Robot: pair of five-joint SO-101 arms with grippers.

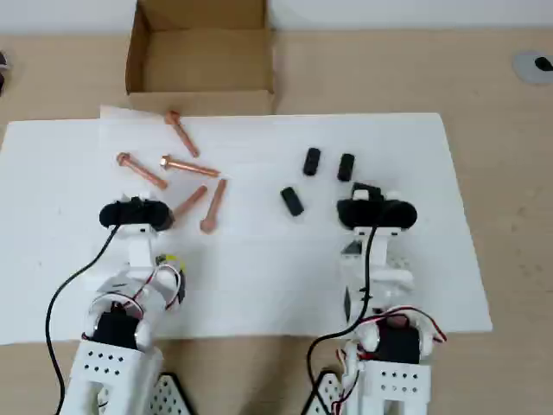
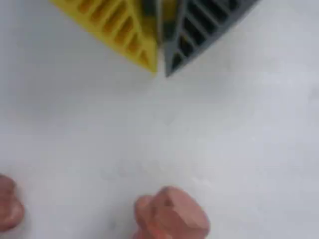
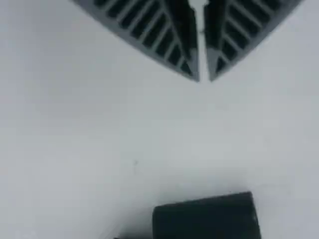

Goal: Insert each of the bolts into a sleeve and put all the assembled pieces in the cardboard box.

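Two robot arms stand side by side at the near edge of a wooden table [image 1: 501, 104], over a white sheet [image 1: 259, 277] scattered with loose parts. Five copper bolts [image 1: 188, 165] lie unassembled on the left part of the sheet, just beyond the left arm [image 1: 138, 259]. One of them, the far bolt [image 1: 180, 132], lies close to the box, and two more sit side by side near the arm's wrist. Four black sleeves [image 1: 292, 201] lie well apart from the bolts, right of centre and just beyond the right arm [image 1: 373, 259].

The open cardboard box [image 1: 203, 102] sits on the far left of the table, touching the sheet's far edge.

The left gripper [image 2: 160, 71] — one finger yellow, one grey — is pressed together at the tips with nothing between them, hanging low over bare sheet. A bolt head [image 2: 172, 216] lies near it, with a second bolt end [image 2: 7, 204] off to one side.

The right gripper [image 3: 204, 77], both fingers grey, is likewise drawn together to a thin slit and grips nothing — a nearby sleeve [image 3: 207, 216] lies on the sheet close to its tips.
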